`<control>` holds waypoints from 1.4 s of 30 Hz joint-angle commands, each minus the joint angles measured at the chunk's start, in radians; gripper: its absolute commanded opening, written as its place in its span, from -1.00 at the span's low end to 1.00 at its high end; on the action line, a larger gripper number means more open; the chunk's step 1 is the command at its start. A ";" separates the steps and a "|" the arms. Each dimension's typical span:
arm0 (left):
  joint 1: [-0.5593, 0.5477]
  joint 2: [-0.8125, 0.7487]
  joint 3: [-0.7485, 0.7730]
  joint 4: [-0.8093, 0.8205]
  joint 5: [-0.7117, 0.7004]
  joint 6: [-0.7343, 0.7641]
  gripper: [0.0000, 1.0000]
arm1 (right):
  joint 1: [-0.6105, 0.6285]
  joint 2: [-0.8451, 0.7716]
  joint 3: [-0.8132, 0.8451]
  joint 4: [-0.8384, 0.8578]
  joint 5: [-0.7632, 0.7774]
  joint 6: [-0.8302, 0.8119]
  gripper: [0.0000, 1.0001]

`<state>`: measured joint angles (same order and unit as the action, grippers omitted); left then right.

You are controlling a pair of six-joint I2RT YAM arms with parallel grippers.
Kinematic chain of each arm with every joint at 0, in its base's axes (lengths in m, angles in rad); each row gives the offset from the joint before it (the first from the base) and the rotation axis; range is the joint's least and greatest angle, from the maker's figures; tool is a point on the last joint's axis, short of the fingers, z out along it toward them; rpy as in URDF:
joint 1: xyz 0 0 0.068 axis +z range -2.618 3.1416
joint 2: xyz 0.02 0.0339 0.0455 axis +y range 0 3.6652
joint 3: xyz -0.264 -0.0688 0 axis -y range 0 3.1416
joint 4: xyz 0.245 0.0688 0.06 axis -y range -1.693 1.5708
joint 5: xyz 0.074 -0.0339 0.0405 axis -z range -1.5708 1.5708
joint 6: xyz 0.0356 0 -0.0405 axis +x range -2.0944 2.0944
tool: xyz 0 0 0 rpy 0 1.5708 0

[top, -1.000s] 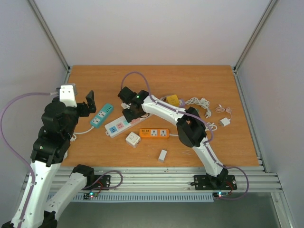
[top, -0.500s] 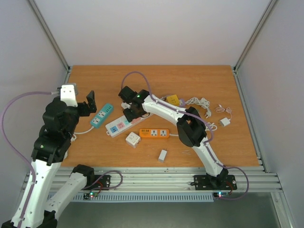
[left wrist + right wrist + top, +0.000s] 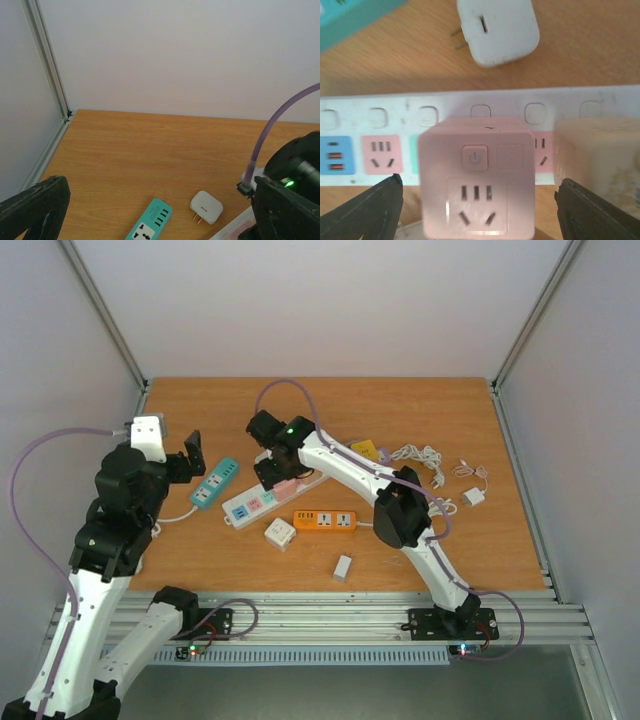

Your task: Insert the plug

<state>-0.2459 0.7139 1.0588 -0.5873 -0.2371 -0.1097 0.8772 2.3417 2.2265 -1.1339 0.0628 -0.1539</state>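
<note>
Right wrist view: pink cube-shaped plug adapter (image 3: 476, 175) sits on the long white power strip (image 3: 380, 115), over its socket row; prongs hidden, so I can't tell how deep it is seated. Right gripper (image 3: 477, 195) is released: black fingers (image 3: 367, 210) stand either side of the cube with a gap on both sides. A beige block (image 3: 592, 160) sits on the strip just beside the cube, and a white wall charger (image 3: 497, 30) lies beyond the strip, prongs pointing left. In the top view the cube shows just under the right gripper and most of the strip shows. That view alone shows the orange power strip (image 3: 324, 521) and white cube adapter (image 3: 279, 533) nearer the bases. Left gripper (image 3: 187, 462) hangs spread wide and empty above the teal power strip (image 3: 214, 483) on the wooden table (image 3: 400, 410).
</note>
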 commanded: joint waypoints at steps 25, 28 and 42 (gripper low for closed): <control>0.004 0.357 0.029 0.041 0.332 -0.404 0.86 | 0.004 -0.961 -1.003 0.491 0.112 0.310 0.64; 0.006 0.519 0.061 0.064 0.332 -0.407 0.75 | 0.003 -0.974 -1.049 0.495 0.110 0.337 0.63; 0.013 1.262 0.529 -0.133 0.445 -0.082 0.83 | 0.003 -0.935 -1.095 0.478 0.062 0.323 0.64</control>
<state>-0.2375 1.8709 1.4734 -0.6304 0.1593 -0.3267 0.8772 1.3865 1.1389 -0.6613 0.1341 0.1612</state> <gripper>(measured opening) 0.911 0.820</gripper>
